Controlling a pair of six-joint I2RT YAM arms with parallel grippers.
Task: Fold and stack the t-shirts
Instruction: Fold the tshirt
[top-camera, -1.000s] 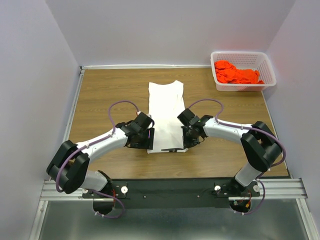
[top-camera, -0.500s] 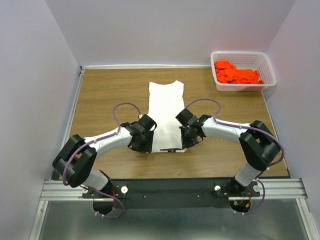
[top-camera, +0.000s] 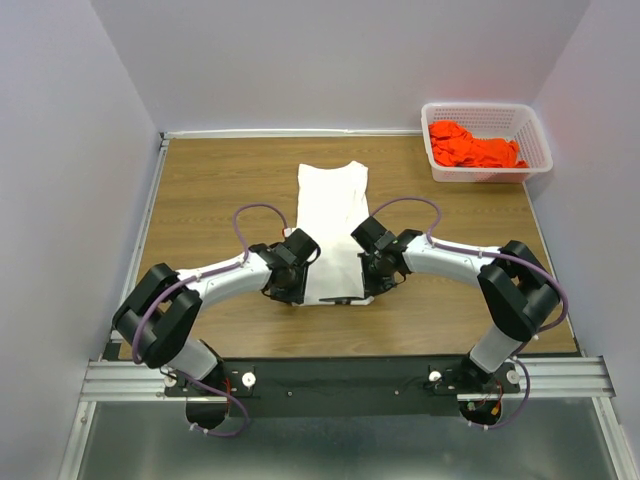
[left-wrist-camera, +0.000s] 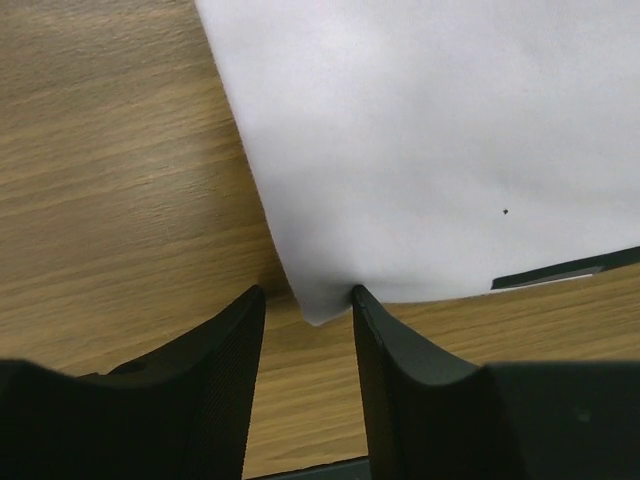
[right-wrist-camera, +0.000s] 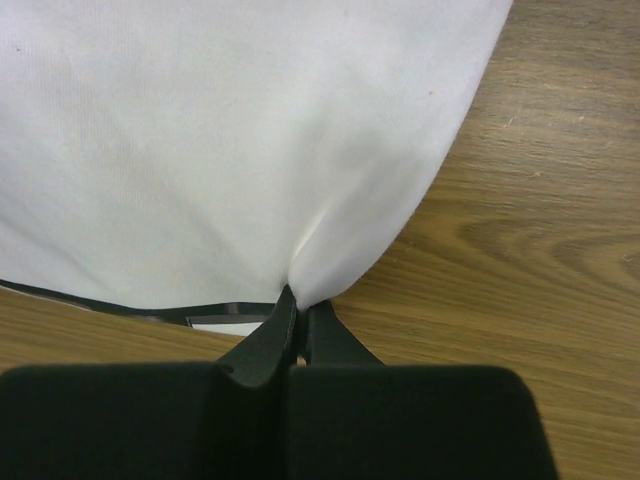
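The white t-shirt (top-camera: 333, 215) lies folded into a long strip in the middle of the table, collar end near. My left gripper (top-camera: 296, 292) is open at the strip's near left corner; in the left wrist view that corner (left-wrist-camera: 320, 305) sits between the two fingers, ungripped. My right gripper (top-camera: 371, 283) is shut on the near right corner, and the right wrist view shows the cloth (right-wrist-camera: 330, 270) pinched between the fingers. The orange-red t-shirt (top-camera: 472, 146) lies crumpled in the basket.
The white lattice basket (top-camera: 486, 173) stands at the far right corner of the wooden table (top-camera: 200, 190). Grey walls close in the table on the left, back and right. The black arm rail runs along the near edge.
My left gripper has come down at the shirt's near left corner. My right gripper has stayed shut on the near right corner, shifting only slightly left.
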